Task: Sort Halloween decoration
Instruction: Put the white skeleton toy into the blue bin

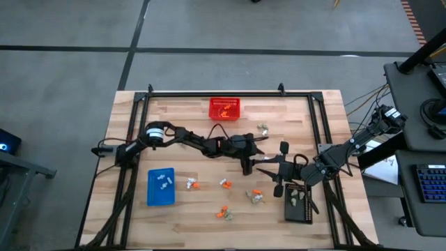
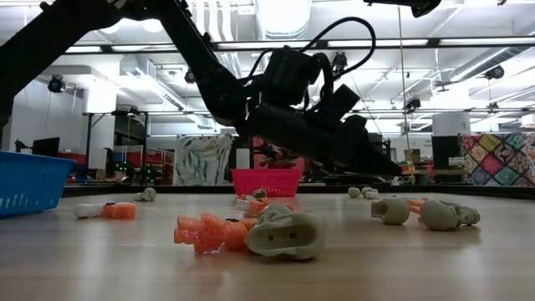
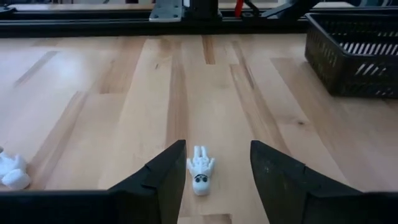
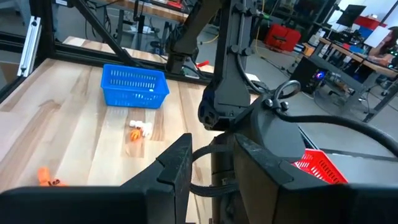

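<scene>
- Skeleton trinket [image 3: 200, 169], white, lies flat on the table between the open left jaws, near the table's middle. It touches neither one, though it sits closer to one than the other. If the jaws close without centring, the nearer one is likely to push it sideways or spin it rather than pinch it.
- It is small and smooth-looking, so I judge that a grip on its thin end could let it slip on the lift.
- Right jaws hang just right of the left arm [image 1: 202, 143], parted and holding nothing. The two arms crowd the same patch. A swing by either towards the blue tray [image 1: 152, 199] near the left front corner or the black tray [image 3: 348, 68] near the right front corner could knock the other arm.
- A low sweep could also scatter the loose orange and white pieces [image 1: 189, 184] lying towards the front edge.
- From above, the grippers partly cover the skeleton, so only the left wrist view shows it whole.
- A white trinket [image 3: 12, 174] is cut off at that view's border, and its shape is unclear.
- At table height only the left jaws are in view, and the right jaws are out of frame.
- What lies in the red basket [image 1: 224, 102] at the far edge, and in the black tray, is too small to name.
</scene>
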`<move>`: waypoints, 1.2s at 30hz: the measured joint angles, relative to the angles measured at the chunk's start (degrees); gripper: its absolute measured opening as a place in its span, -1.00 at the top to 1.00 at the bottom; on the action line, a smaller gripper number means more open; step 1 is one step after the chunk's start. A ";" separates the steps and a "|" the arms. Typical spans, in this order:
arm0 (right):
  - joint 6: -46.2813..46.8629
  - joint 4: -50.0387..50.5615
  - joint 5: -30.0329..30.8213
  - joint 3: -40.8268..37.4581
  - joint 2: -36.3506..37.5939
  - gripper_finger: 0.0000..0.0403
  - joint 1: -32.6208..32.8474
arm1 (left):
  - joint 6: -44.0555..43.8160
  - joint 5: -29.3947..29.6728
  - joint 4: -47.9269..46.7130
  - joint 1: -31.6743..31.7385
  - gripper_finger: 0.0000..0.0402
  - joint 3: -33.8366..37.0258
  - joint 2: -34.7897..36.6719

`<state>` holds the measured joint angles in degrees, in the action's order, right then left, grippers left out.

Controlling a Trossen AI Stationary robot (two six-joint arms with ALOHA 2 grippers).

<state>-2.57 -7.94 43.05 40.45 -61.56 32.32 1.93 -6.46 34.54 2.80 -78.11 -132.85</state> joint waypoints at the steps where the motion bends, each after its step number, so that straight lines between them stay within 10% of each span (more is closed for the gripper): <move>1: 0.00 0.00 0.00 0.00 0.00 0.47 0.00 | -0.22 0.01 0.30 -0.03 0.19 -0.02 -0.26; 36: 0.42 0.37 0.03 -0.02 0.00 0.47 -0.11 | 3.09 3.50 3.48 -0.62 0.19 0.00 -2.96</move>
<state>-2.15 -7.57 43.07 40.42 -61.56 32.21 5.02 -2.96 38.02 2.18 -78.11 -135.81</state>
